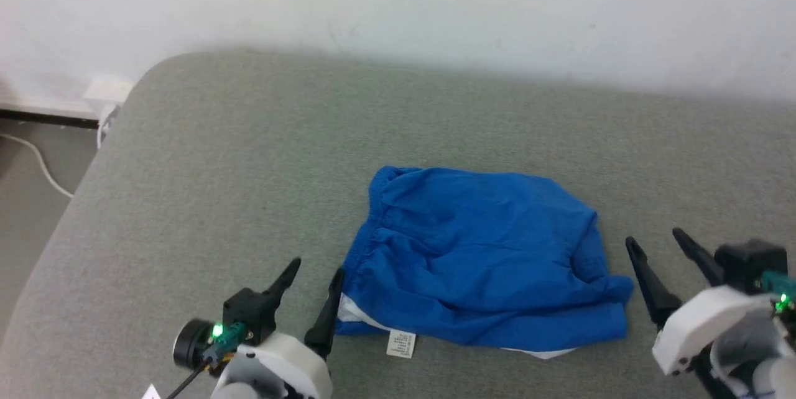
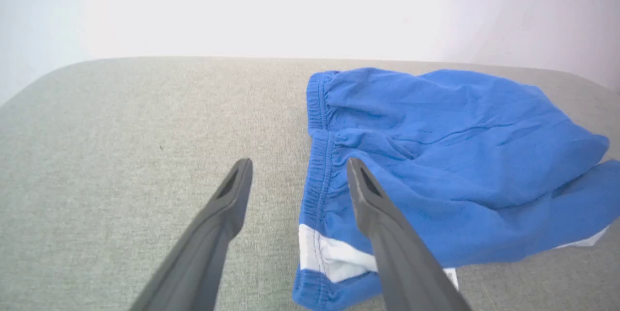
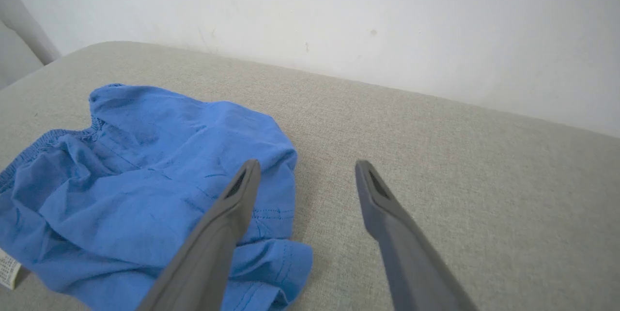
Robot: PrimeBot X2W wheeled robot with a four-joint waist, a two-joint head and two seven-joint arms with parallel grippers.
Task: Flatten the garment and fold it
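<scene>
Holding both claws wide apart, we have our left claw (image 1: 317,267) by the waistband (image 1: 368,225) and our right claw (image 1: 653,237) by the legs (image 1: 612,302), ready to grab the shorts (image 1: 479,250).

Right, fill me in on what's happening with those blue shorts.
A two-armed robot is working on folding the blue shorts, which lie on a grey padded surface. They are doubled over but wrinkled, with the waistband toward the robot's left and a white tag at the near edge. The left gripper is open at the waistband end and the right gripper is open at the leg end. Neither holds any fabric.
</scene>
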